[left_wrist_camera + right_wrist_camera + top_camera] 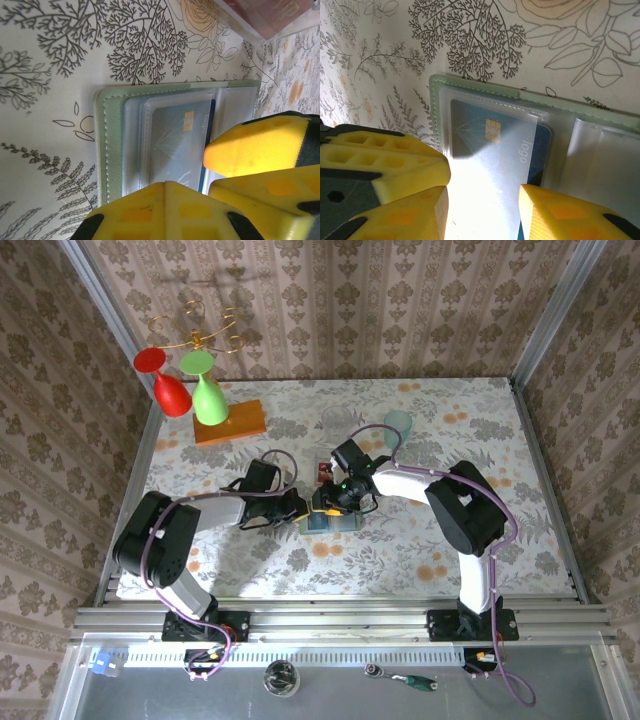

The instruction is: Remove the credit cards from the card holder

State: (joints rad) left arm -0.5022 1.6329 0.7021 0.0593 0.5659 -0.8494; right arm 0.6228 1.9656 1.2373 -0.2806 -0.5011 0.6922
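- Floral-print desk (450,540) carries the card holder (112,150), lying open flat at its centre.
- Left gripper (205,192) reaches in low, its fingers closed together at the holder's edge; I cannot tell whether they pinch it.
- Blue credit card (495,145) sits in a clear sleeve (485,107). It is likely light, stiff and slick, and best pinched at its exposed end.
- Right gripper (482,196) tilts down over the sleeve, fingers partly apart, holding nothing.

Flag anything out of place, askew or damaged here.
Nothing looks spilled or broken. The one oddity is in the open card holder: the blue card sits partway out of its clear sleeve, with a bare blue edge showing past the sleeve's stitched border.
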